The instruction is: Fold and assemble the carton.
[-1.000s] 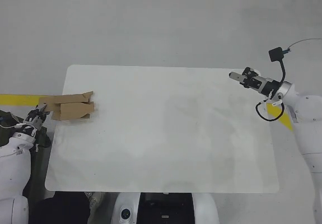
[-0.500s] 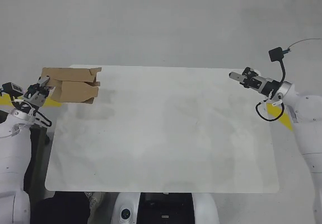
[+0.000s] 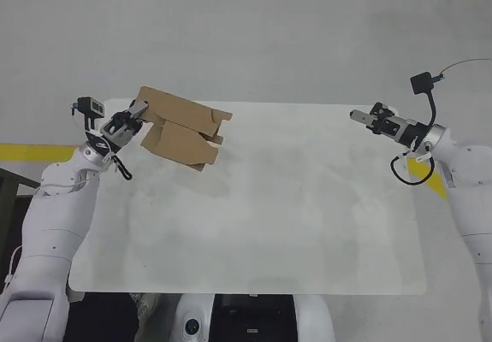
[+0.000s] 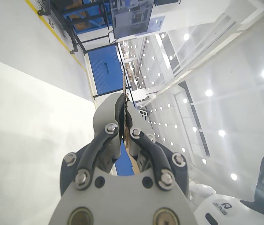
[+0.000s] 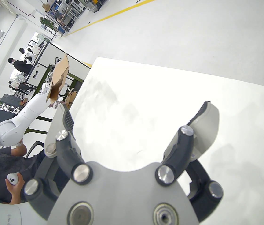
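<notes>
Left end effector [image 4: 123, 104]: pinching the carton's [image 3: 180, 128] edge, aloft over a worktop [image 3: 254, 222] corner.
Right end effector [image 5: 135, 108]: spread wide, well apart from the carton.

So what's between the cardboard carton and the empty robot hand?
Nothing. In the top view, the stretch of table between the carton and the open right gripper is bare.
</notes>
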### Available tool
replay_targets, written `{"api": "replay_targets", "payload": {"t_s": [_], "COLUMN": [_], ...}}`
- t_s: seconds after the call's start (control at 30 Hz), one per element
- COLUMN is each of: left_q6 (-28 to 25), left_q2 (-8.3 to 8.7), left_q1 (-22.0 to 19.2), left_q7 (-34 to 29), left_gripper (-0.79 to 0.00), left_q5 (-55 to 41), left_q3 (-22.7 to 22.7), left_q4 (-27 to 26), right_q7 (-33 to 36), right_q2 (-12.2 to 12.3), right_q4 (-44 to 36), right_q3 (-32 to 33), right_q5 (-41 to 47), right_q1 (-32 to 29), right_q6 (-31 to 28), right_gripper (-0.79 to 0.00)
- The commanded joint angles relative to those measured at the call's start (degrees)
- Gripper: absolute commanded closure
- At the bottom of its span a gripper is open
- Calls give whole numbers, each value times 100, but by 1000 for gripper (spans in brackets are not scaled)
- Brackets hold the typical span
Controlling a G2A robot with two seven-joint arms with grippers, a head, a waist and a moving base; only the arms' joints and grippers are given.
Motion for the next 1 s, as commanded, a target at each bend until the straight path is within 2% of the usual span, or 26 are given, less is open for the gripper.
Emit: {"api": "replay_targets", "payload": {"t_s": [0.0,0.5,0.97], "left_q6": [0,-78,-201], "left_q2": [-32,-247,-312], "left_q1": [10,69,215], "left_q7": [21,116,225], "left_gripper": [0,0,0], "left_q5": [85,622,741], "left_q3": [137,955,1045], "left_q4": [-118,-712,-844], "right_q7": [0,0,0], "right_q2": [0,0,0], "right_q4": [0,0,0], "right_q3": [0,0,0], "right_q5": [0,0,0], "right_q1": [0,0,0], "right_q6": [0,0,0], "right_gripper": [-785,-785,-785]}}
